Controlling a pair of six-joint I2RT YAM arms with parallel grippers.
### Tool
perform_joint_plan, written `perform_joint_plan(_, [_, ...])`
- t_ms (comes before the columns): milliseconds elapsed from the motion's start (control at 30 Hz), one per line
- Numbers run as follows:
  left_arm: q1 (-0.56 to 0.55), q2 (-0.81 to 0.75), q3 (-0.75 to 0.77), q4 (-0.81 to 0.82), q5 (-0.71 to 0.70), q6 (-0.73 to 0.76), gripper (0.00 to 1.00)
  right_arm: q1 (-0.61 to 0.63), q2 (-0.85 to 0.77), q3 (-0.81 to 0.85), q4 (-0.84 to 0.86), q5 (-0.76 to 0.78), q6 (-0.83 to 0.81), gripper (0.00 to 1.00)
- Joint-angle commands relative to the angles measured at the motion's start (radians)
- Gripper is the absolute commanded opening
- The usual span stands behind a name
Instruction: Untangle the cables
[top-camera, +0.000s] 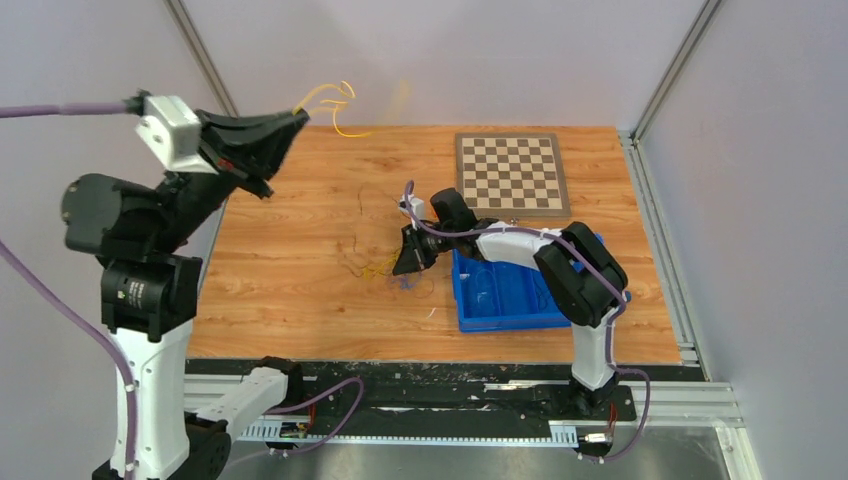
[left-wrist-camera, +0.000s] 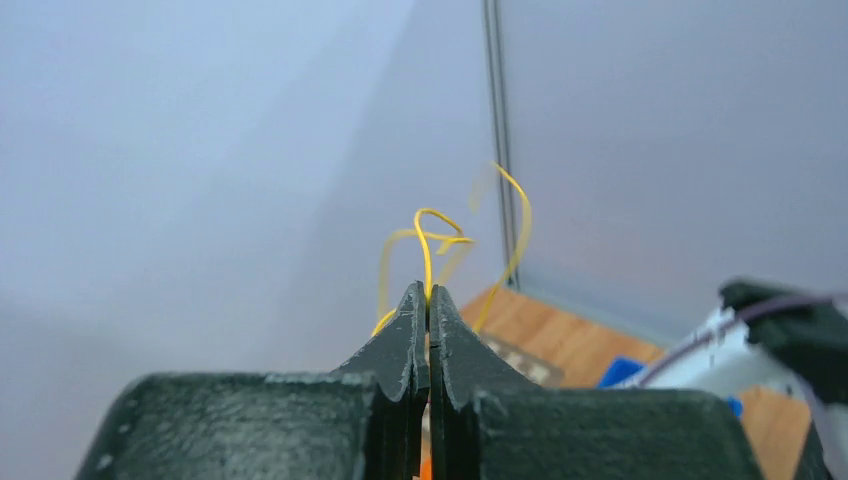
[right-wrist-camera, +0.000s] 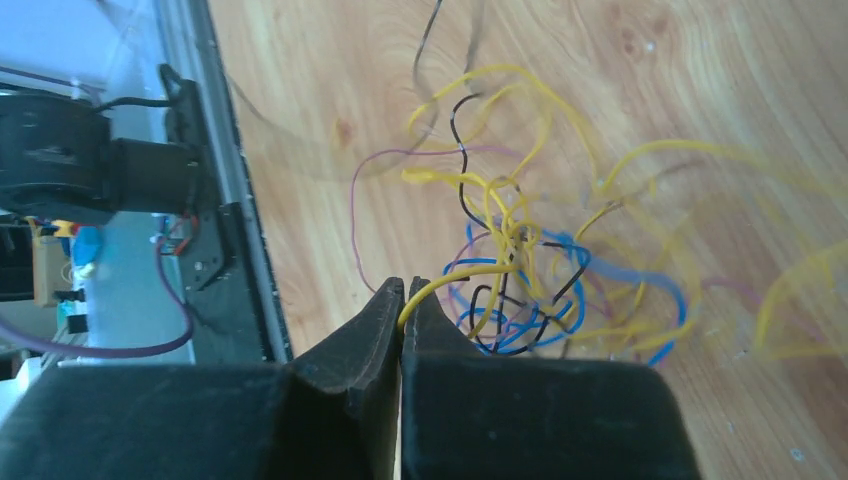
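- The left claw (top-camera: 300, 113) is pinched shut on one yellow cable (top-camera: 335, 105). It holds it high in the air over the far left corner of the desk (top-camera: 290, 260).
- The wire curls out of the closed tips in loose loops. As far as I can tell, it hangs free of the other wires.
- The right claw (top-camera: 408, 262) is down low near the middle of the desk. It is clamped on another yellow strand (right-wrist-camera: 450, 282) at the edge of the pile of cables (right-wrist-camera: 520, 270).
- The pile has yellow, blue, black and thin reddish wires, all knotted up. It lies on the wood just left of the blue bin (top-camera: 500, 295).
- I think the job now is to put the free wire down by itself.
- To do that well, the left claw should go to a bare spot well away from the pile. It should get low before it lets go, so the springy wire does not bounce back.
- The right claw should pull slowly and stop if the whole pile lifts.
- I can read no words. A small sticker (top-camera: 135, 290) on the left arm is too tiny to read. The checkerboard (top-camera: 510, 172) has only squares.
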Motion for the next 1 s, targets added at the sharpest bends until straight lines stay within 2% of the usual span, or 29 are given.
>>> perform_joint_plan(0, [0.006, 0.078, 0.191, 0.111, -0.182, -0.173, 0.0, 0.019, 0.045, 0.067, 0.0, 0.062, -0.065, 0.02])
perform_joint_plan(100, [0.006, 0.148, 0.35, 0.134, -0.283, -0.168, 0.0, 0.026, 0.077, 0.071, 0.001, 0.077, -0.069, 0.03])
perform_joint_plan(167, [0.006, 0.202, 0.456, 0.112, -0.302, -0.165, 0.0, 0.035, 0.09, 0.079, 0.003, 0.066, -0.079, 0.21])
perform_joint_plan(267, [0.007, 0.227, 0.484, 0.086, -0.27, -0.186, 0.0, 0.058, 0.079, 0.122, -0.02, 0.027, -0.101, 0.43])
perform_joint_plan(433, [0.006, 0.15, 0.244, 0.047, -0.244, -0.179, 0.0, 0.069, -0.053, 0.214, -0.254, 0.013, -0.205, 0.8])
perform_joint_plan(567, [0.007, 0.044, -0.012, 0.043, -0.233, -0.152, 0.0, 0.045, -0.179, 0.246, -0.501, 0.006, -0.35, 1.0])
perform_joint_plan(700, [0.006, -0.013, -0.181, 0.055, -0.132, -0.197, 0.0, 0.0, -0.251, 0.275, -0.77, 0.007, -0.513, 1.0])
perform_joint_plan(767, [0.005, -0.017, -0.25, 0.076, -0.06, -0.225, 0.0, -0.049, -0.293, 0.263, -0.868, -0.043, -0.559, 1.0])
perform_joint_plan(833, [0.001, -0.012, -0.32, 0.105, 0.02, -0.246, 0.0, -0.12, -0.363, 0.213, -0.893, -0.097, -0.565, 1.0])
perform_joint_plan(967, [-0.07, 0.022, -0.422, 0.097, 0.035, -0.193, 0.0, -0.276, -0.489, 0.142, -0.931, -0.164, -0.577, 1.0])
